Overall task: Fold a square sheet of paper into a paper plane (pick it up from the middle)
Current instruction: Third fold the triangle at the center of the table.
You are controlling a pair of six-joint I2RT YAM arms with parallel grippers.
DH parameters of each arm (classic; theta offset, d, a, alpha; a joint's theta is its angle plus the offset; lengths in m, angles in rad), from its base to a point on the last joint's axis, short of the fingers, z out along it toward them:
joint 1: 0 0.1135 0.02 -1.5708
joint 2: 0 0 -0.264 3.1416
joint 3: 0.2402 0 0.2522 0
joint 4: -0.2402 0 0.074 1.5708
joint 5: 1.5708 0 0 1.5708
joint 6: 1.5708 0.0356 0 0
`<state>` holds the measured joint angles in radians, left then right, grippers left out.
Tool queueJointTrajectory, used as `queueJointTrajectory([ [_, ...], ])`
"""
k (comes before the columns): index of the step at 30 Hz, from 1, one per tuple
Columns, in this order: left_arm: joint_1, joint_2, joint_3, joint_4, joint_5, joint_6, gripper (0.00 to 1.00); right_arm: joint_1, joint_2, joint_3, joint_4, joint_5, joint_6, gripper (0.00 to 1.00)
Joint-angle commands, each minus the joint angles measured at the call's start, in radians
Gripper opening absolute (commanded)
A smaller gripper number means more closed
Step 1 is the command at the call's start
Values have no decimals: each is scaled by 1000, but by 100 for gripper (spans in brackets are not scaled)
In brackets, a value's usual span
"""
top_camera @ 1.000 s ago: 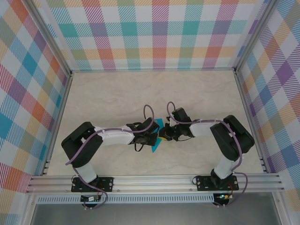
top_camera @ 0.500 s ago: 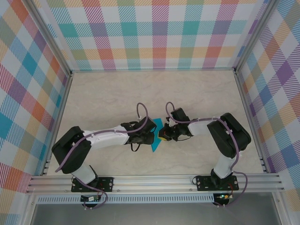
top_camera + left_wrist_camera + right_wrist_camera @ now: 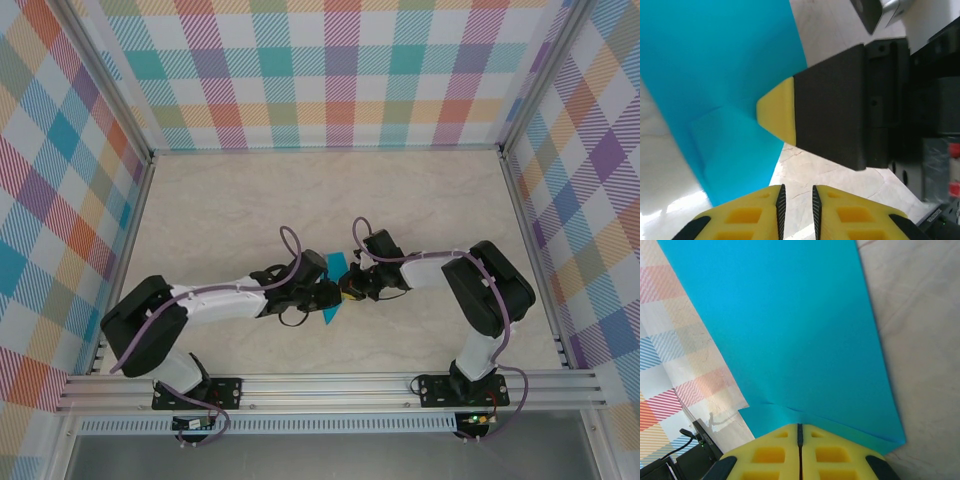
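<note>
The square sheet of paper (image 3: 337,264) is teal-blue, creased, and lying on the table between the two arms. My right gripper (image 3: 800,426) is shut on its near edge, and the sheet (image 3: 790,325) spreads away from the pads. In the left wrist view the sheet (image 3: 725,65) shows a folded flap, with one yellow fingertip (image 3: 777,117) of the right gripper lying against it. My left gripper (image 3: 796,189) is open by a narrow gap with bare table between its pads, just beside the sheet's lower edge. From above, the left gripper (image 3: 328,296) and the right gripper (image 3: 347,290) almost meet.
The marble-look table (image 3: 220,210) is boxed in by plaid walls (image 3: 340,70) on three sides. An aluminium rail (image 3: 330,385) runs along the near edge by the arm bases. Open tabletop lies behind and to both sides of the arms.
The left arm stretched out higher, its gripper moving over the sheet's near part. Its jaws opened from shut, then narrowed. The right gripper stayed shut on the sheet.
</note>
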<state>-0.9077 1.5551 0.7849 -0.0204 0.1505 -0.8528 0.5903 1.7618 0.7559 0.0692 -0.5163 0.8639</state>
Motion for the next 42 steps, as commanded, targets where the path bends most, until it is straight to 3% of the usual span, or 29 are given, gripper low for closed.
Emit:
queueJointTrajectory([
  [1, -11, 63, -9, 101, 81, -50, 22, 6, 27, 11, -51, 48, 11, 7],
  [18, -44, 119, -138, 65, 35, -162, 20, 6, 41, 21, -71, 63, 2, 8],
  [35, -74, -70, -214, -40, 40, -131, 21, 6, 42, 11, -89, 75, 8, 9],
  [42, -74, -205, -210, -39, -26, -143, 23, 6, 43, 14, -92, 74, 9, 9],
])
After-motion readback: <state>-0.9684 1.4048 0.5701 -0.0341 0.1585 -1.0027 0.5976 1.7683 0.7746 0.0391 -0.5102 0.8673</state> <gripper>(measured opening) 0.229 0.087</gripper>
